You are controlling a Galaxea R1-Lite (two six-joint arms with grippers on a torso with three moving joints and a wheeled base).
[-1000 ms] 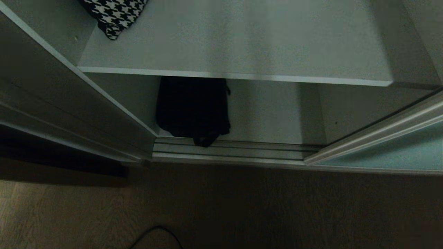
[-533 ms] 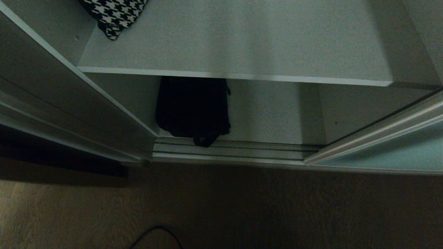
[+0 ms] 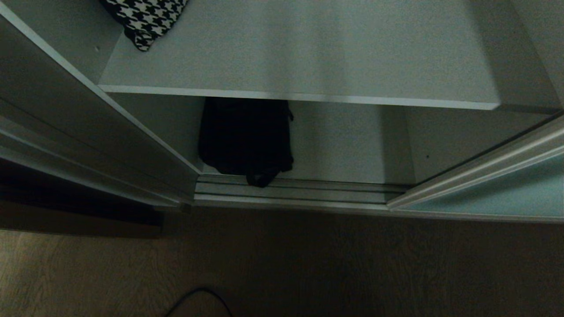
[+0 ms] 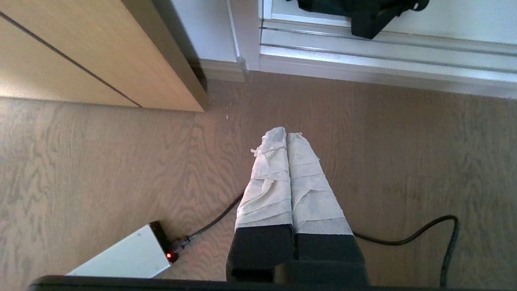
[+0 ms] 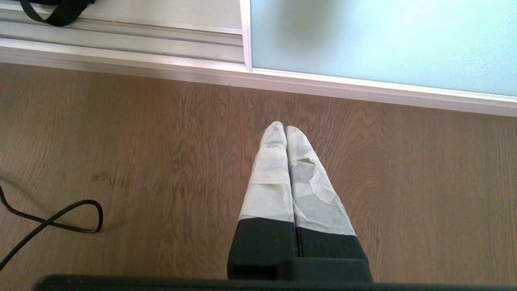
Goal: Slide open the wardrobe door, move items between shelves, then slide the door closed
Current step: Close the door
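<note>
Wardrobe, sliding door (image 3: 498,193) drawn aside to the right of the open compartment; upper shelf (image 3: 308,57) carries the houndstooth bag (image 3: 145,20) at its back left corner, and the black bag (image 3: 244,136) lies below it, one flap over the floor track (image 3: 308,191). Left gripper (image 4: 286,135) and right gripper (image 5: 281,128) hang over the floor before the wardrobe, fingers clenched on nothing. Judged step: the bags look placed, so closing remains, calling for the flap cleared from the track, then the door frame pushed left.

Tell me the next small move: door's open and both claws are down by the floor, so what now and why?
Probably tuck the black bag back first: its strap lies over the floor track the sliding door runs in. The shut left claw is nearer.
</note>
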